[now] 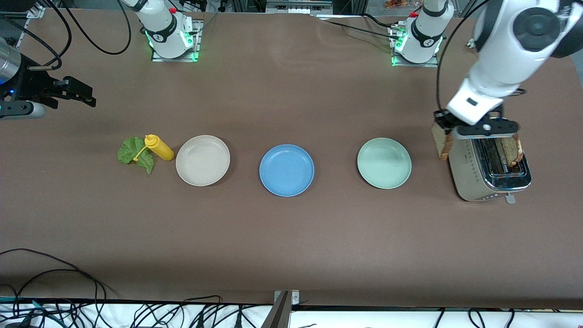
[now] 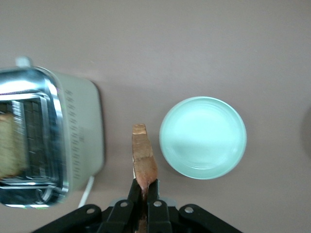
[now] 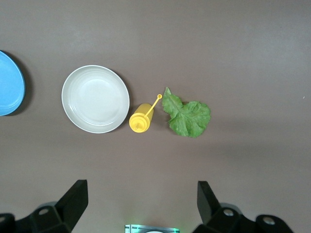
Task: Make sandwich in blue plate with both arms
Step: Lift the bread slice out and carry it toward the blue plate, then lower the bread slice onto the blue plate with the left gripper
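Between left gripper's (image 2: 144,194) fingers, bread slice (image 2: 144,160)

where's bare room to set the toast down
The blue plate is bare, with open table at each end up to the white plate and the green plate. It is crowded around the toaster and the bottle on the lettuce.

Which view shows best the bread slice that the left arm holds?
The left wrist view: the bread slice hangs edge-on, pinched between shut jaws. The front view shows only its edge beside the toaster. The right wrist view misses it.
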